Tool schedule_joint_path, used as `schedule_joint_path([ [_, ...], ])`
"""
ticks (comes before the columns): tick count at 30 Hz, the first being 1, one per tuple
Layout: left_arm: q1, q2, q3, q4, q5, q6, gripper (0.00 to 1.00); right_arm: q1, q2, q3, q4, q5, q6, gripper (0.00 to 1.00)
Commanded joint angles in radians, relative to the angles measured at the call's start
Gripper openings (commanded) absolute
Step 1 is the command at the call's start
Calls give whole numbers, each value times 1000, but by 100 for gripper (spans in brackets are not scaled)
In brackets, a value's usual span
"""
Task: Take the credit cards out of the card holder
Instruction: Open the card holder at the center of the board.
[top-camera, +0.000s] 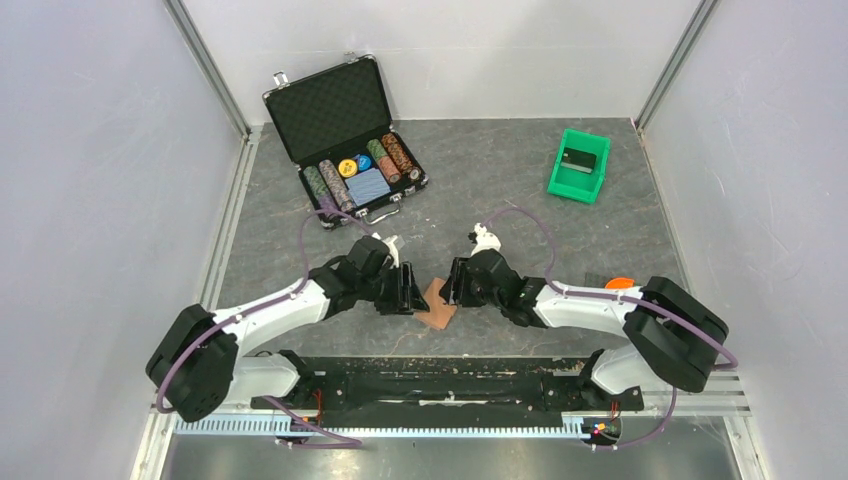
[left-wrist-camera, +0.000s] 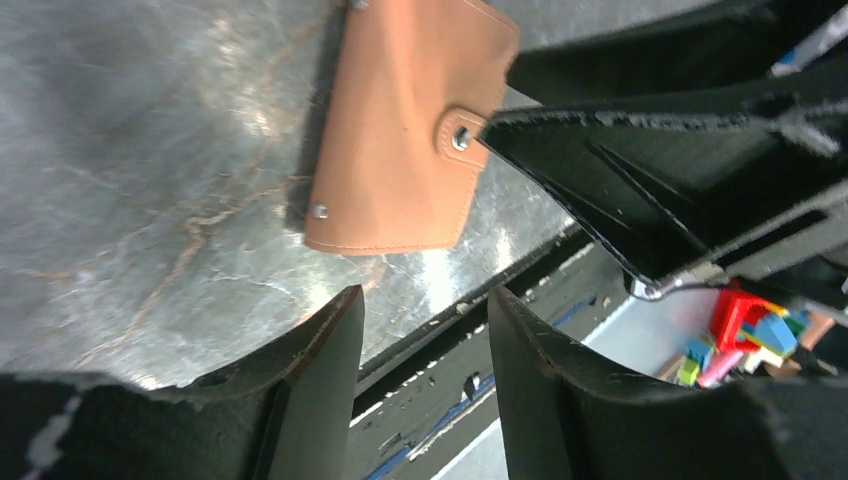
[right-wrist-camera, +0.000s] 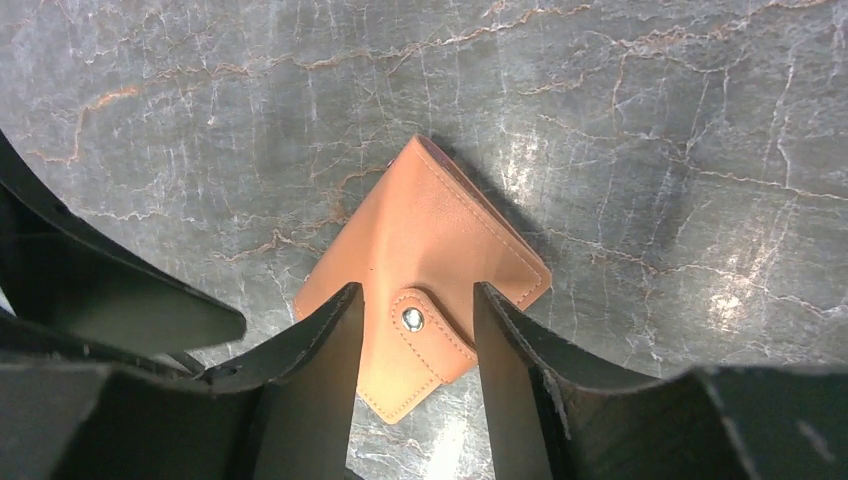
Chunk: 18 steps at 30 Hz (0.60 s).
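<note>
From above, both arms are pointing in toward the lower middle of the frame, where the card holder (top-camera: 437, 312) is lying flat on the grey surface (top-camera: 520, 200). The left pincer (top-camera: 412, 293) is sitting at its left side and the right pincer (top-camera: 449, 288) at its right. An open poker chip case (top-camera: 345, 140) at upper left and a green bin (top-camera: 578, 166) at upper right are standing well apart from the work.

In the left wrist view, the holder is filling the upper middle, folded shut with its strap (left-wrist-camera: 462, 128) snapped down. The left pincer's fingers (left-wrist-camera: 320, 400) are standing apart at the bottom of the frame, gripping nothing, just short of the holder's lower edge.

In the right wrist view, the right pincer is gaping too. Its fingers (right-wrist-camera: 515, 390) are straddling the strap, with the snap (right-wrist-camera: 412, 319) between them, and are not pinching it. No credit cards are showing; they are presumably inside.

The step in hand looks like unsnapping. The right pincer should be closing on the strap's free tip and peeling it upward. Meanwhile the left should be pressing the holder's body down, so that the whole wallet is neither lifting nor skating across the smooth surface.
</note>
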<state>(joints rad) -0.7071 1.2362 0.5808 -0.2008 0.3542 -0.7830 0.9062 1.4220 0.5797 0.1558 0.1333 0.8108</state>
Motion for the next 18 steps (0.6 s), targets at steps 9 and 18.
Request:
schedule_joint_path([
  [9,94,-50,36,-77,-80,4,55,60,48,191,-262,106,-52,45],
  [18,99,-117,-2,-116,-126,24,56,112,170,348,-477,205,22,43],
])
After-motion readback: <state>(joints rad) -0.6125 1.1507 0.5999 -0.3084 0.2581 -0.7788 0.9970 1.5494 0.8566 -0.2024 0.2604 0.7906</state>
